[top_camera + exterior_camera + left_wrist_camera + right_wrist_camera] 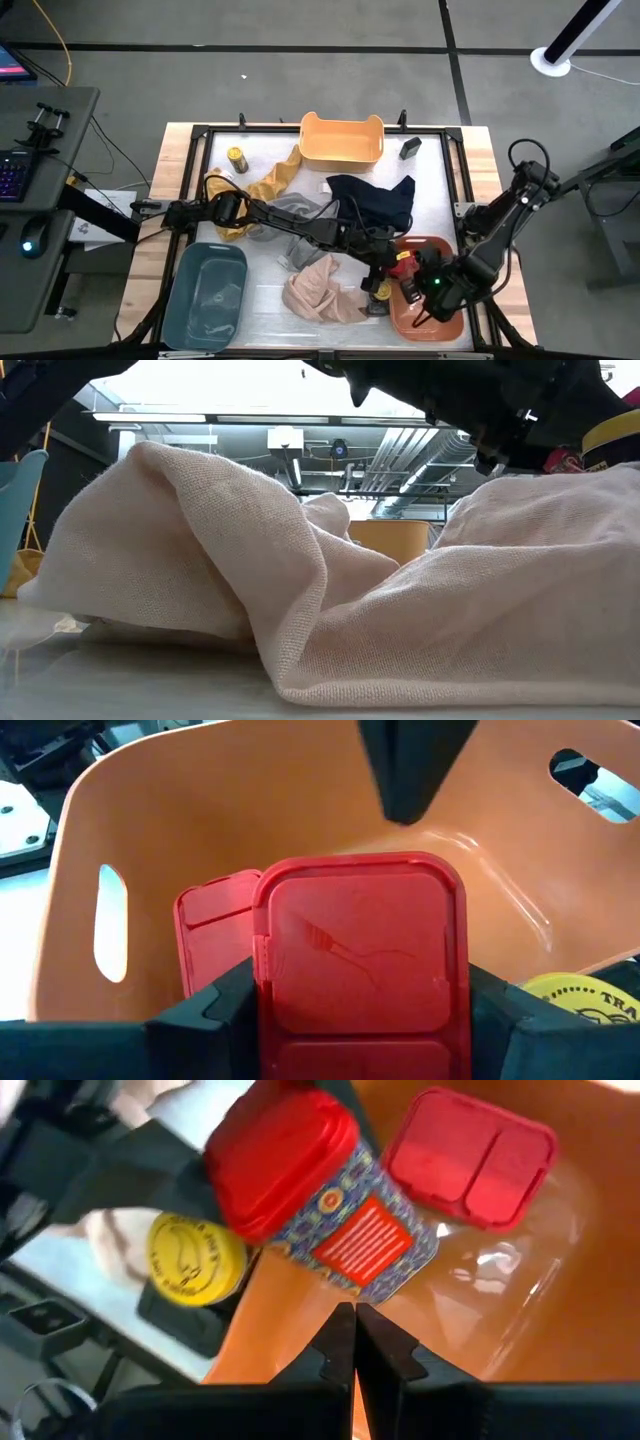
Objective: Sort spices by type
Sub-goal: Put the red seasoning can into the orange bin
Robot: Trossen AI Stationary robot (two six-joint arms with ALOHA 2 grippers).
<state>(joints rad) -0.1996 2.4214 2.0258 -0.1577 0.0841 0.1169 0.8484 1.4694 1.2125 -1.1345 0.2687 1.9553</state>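
Observation:
My left gripper [360, 1020] reaches across the table to the orange bin [440, 320] at the near right and is shut on a red-lidded tin [360, 970] with a blue and red label [365, 1240]. A second red tin [470, 1155] lies on the bin's floor. Just outside the bin's wall stands a yellow-lidded jar [195, 1260]. My right gripper [352, 1342] hovers over the bin, shut and holding nothing. On the far side of the table stand another yellow-lidded jar [237, 158] and a dark tin [410, 148]. My left gripper pinches the red-lidded tin between its two fingers [215, 1005], one on each opposite side of the body just below the lid [262, 975]. The tin is tilted over the orange bin near its wall and looks clear of the bin's floor.
A yellow bin [342, 140] stands at the far edge and a teal bin [208, 295] at the near left. Yellow [265, 190], grey [300, 215], navy [375, 200] and pink [320, 290] cloths lie crumpled mid-table. The pink cloth [300, 580] fills the low view.

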